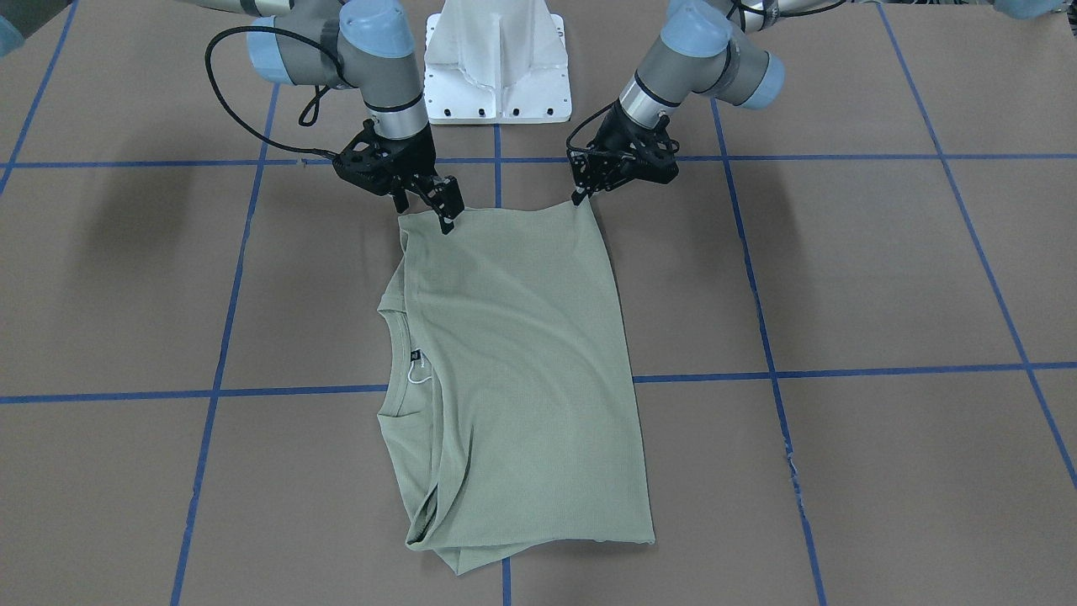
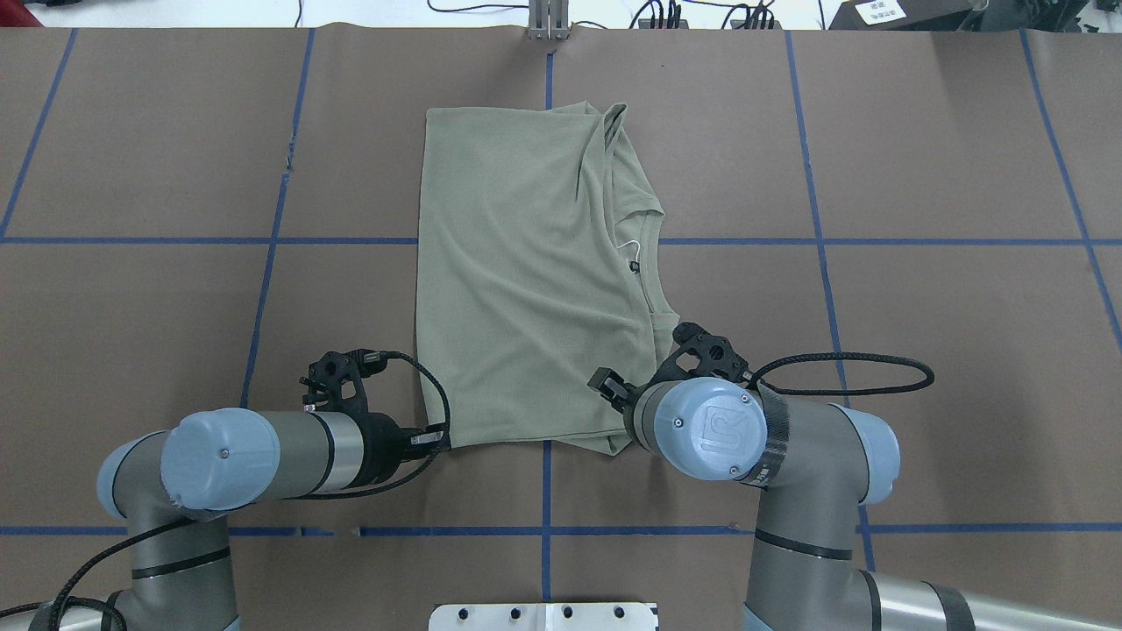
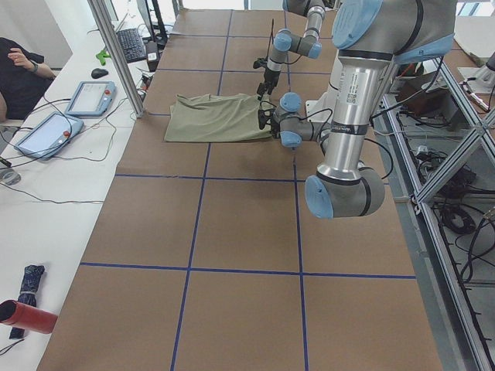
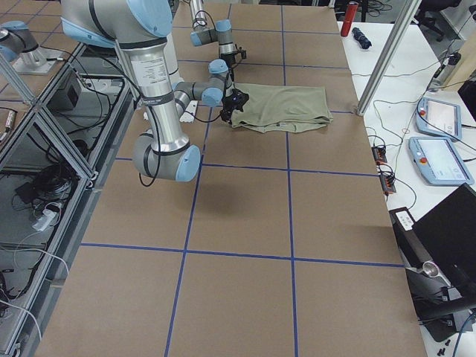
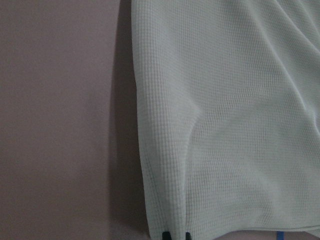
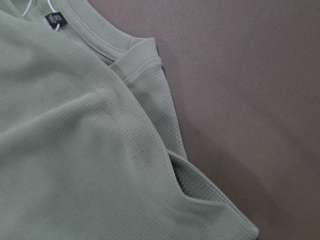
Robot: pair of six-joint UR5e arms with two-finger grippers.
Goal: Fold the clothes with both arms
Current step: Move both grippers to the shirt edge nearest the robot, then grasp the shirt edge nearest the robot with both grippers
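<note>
The sage-green shirt (image 1: 522, 353) lies folded on the middle of the brown worktop (image 1: 883, 278), its neckline toward the robot's right. The left gripper (image 1: 580, 199) sits at the shirt's near hem corner, its fingertips (image 5: 165, 235) pinched close on the cloth. The right gripper (image 1: 425, 210) stands at the near shoulder corner with its jaws apart, holding nothing.

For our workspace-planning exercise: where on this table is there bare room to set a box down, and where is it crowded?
Bare table lies on the robot's left of the shirt, and likewise on its right, out to the table ends. Crowded: the shirt's near edge, where the left gripper and right gripper meet its corners, before the pedestal.
</note>
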